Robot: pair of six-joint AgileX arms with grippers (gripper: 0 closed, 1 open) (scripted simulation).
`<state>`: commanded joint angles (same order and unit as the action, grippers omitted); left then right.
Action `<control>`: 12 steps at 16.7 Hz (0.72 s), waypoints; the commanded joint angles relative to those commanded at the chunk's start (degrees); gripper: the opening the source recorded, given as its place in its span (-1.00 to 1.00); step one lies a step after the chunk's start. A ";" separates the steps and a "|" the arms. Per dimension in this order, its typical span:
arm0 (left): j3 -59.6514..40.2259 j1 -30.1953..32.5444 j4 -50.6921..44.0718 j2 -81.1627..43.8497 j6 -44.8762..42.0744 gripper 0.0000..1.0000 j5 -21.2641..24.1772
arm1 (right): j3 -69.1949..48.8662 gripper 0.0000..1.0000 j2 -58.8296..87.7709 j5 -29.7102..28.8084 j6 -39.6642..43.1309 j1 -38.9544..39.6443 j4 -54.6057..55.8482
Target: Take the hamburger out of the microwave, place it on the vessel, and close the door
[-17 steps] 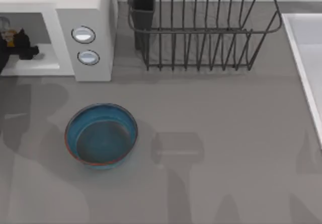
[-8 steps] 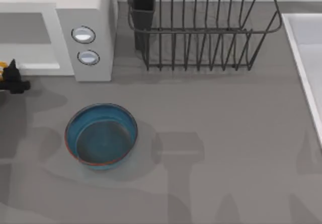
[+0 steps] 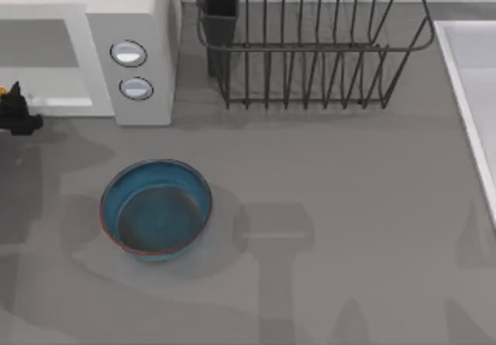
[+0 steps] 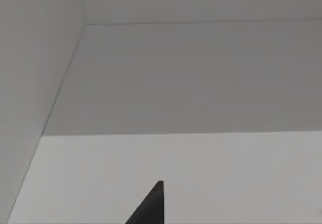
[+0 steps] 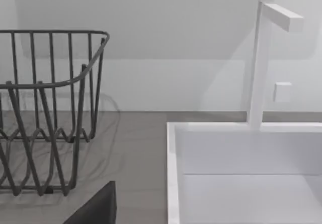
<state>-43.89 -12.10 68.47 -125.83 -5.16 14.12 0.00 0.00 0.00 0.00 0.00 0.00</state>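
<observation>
The white microwave (image 3: 132,4) stands at the back left with its cavity open. My left gripper (image 3: 17,116) is at the table's far left edge, just in front of the cavity's sill. A small orange-yellow bit of the hamburger (image 3: 4,91) shows against the gripper, which appears shut on it. The left wrist view looks into the pale cavity (image 4: 191,78), with one dark fingertip (image 4: 151,211) at the picture's edge. The vessel, a blue bowl (image 3: 155,209), sits in front of the microwave, to the right of the gripper. The door is out of view.
A black wire dish rack (image 3: 310,43) stands at the back, right of the microwave. A white sink (image 3: 473,89) runs along the right edge, with its tap (image 5: 261,63) in the right wrist view beside a dark finger (image 5: 95,209) of my parked right gripper.
My left gripper came out of the microwave's cavity toward the table's front with the orange-yellow bit, then edged slightly back and left. The bowl has not moved.
</observation>
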 joint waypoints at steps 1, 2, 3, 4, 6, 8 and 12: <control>-0.07 0.00 -2.32 2.26 -0.01 -1.00 -0.04 | 0.00 1.00 0.00 0.00 0.00 0.00 0.00; -0.15 0.00 -5.01 4.78 -0.02 -1.00 -0.07 | 0.00 1.00 0.00 0.00 0.00 0.00 0.00; -0.26 -0.01 -7.91 7.44 -0.03 -1.00 -0.11 | 0.00 1.00 0.00 0.00 0.00 0.00 0.00; -0.38 -0.02 -10.84 10.10 -0.04 -1.00 -0.14 | 0.00 1.00 0.00 0.00 0.00 0.00 0.00; -0.65 -0.04 -15.95 14.87 -0.07 -1.00 -0.18 | 0.00 1.00 0.00 0.00 0.00 0.00 0.00; -0.85 -0.06 -18.82 17.74 -0.09 -1.00 -0.21 | 0.00 1.00 0.00 0.00 0.00 0.00 0.00; -0.90 -0.07 -19.39 18.30 -0.10 -1.00 -0.21 | 0.00 1.00 0.00 0.00 0.00 0.00 0.00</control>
<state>-44.79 -12.16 49.09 -107.52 -5.25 13.91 0.00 0.00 0.00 0.00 0.00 0.00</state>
